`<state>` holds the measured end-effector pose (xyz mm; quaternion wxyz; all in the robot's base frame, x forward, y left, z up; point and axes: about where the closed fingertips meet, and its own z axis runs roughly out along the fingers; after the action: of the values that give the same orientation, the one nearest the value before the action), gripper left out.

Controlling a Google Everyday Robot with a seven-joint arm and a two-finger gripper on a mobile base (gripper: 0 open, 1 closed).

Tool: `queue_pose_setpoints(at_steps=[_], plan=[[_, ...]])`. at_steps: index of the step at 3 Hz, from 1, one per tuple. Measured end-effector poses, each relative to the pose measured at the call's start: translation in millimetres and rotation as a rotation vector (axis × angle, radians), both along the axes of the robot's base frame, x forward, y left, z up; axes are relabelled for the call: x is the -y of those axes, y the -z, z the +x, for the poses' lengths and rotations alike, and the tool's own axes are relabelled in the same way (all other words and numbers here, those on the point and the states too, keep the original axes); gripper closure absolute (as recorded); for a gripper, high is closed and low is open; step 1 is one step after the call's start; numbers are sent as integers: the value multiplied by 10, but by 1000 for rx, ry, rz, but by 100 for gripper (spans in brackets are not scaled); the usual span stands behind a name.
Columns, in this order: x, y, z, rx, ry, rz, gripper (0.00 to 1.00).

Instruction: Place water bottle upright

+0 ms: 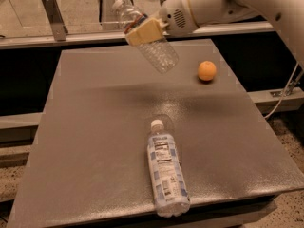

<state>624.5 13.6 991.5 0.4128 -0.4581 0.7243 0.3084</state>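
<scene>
Water bottle (159,55) held in the air over the far edge of the bench (71,127), long axis tilted, cap toward 10 o'clock, base toward 4. Gripper (143,32) clamped round its shoulder. Bench grey, speckled; labelled bottle (166,175) lying flat, orange (206,71) at 2 o'clock.

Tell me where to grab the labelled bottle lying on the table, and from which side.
Take the labelled bottle across its mid-body from straight above: it lies flat, long sides free. The gripper, up over the table's far side, is shut on the tilted water bottle.
</scene>
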Motion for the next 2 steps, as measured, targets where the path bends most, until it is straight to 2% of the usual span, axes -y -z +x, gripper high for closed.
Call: queue_pose_setpoints(at_steps=[1,2], plan=[[333,-80,-161,68,-66,123,100],[592,-77,-324,142,-117,216,100]])
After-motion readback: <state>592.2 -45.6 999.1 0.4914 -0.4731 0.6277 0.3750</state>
